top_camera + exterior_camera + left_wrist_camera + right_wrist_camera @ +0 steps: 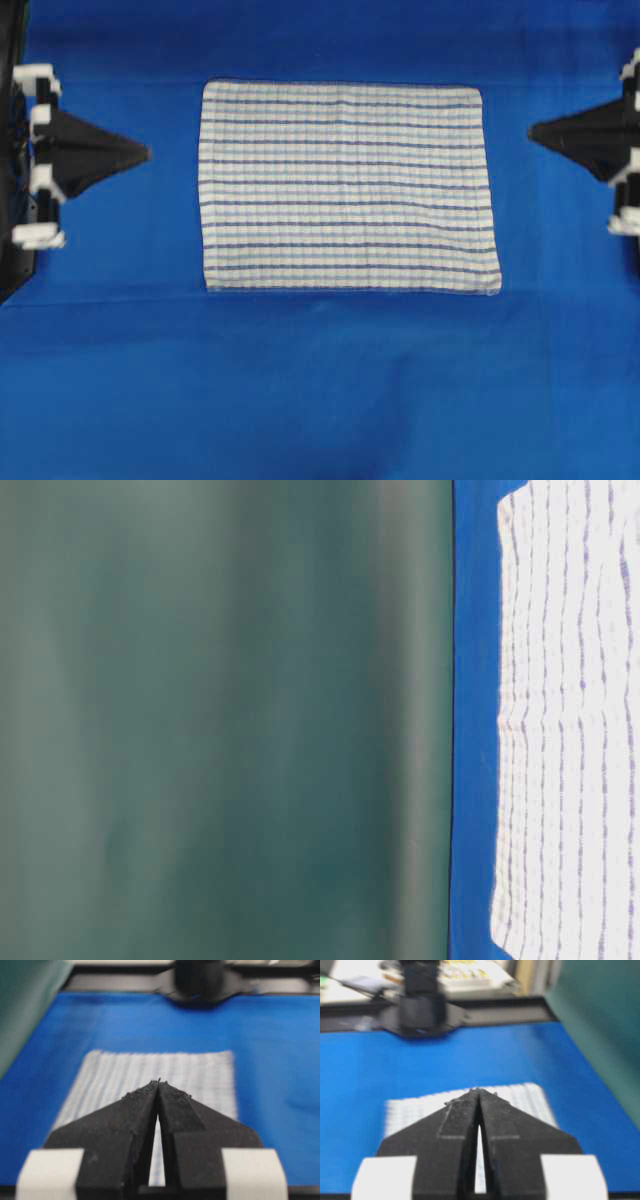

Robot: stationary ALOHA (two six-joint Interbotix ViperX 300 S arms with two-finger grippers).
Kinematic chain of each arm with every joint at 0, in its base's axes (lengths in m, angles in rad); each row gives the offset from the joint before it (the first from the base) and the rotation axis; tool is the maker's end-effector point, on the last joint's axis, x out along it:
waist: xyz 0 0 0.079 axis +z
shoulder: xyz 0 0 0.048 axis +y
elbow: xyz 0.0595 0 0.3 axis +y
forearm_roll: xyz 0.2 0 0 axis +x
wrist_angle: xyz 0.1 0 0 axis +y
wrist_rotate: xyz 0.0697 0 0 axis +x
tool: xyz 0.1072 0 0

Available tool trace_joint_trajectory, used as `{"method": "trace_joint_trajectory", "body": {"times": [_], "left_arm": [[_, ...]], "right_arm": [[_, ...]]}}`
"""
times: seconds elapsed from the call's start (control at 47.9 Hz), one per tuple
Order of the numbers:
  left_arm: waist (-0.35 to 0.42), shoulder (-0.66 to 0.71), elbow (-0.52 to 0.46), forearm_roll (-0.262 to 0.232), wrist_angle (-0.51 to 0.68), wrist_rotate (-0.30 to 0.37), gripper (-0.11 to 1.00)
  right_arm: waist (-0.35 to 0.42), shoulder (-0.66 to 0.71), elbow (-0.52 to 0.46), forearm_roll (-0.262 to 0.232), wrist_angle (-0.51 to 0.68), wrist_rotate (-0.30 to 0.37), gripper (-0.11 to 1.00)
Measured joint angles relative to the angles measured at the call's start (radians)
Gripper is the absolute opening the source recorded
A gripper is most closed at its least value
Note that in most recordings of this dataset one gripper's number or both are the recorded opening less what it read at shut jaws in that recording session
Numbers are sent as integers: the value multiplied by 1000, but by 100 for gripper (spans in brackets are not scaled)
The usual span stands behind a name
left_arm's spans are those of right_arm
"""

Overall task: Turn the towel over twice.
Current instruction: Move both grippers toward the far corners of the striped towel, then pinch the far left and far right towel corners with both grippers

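Towel (347,187) lies flat and spread in the middle of the blue counter (320,380), stripes running across. Left hand (146,153) pinched tight, gripping nothing, off its left edge; right hand (531,131) likewise closed and empty, opposite.

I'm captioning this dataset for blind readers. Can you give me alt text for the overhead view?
A striped white towel lies flat and spread out on a blue table cover. The left pincer and right pincer, both shut, point toward it from opposite sides without touching it.
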Motion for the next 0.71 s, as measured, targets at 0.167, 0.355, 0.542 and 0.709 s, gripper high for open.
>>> {"method": "trace_joint_trajectory", "body": {"times": [0.167, 0.355, 0.542, 0.709], "left_arm": [[91, 72, 0, -2, -6, 0, 7], [170, 172, 2, -2, -34, 9, 60], [255, 325, 3, -2, -92, 11, 89], [336, 492, 3, -3, -190, 15, 87]], "right_arm": [[-98, 52, 0, 0, 2, 2, 1], [-196, 138, 0, 5, 20, 3, 26], [-291, 293, 2, 8, 20, 3, 62], [-350, 477, -9, 8, 0, 3, 56]]}}
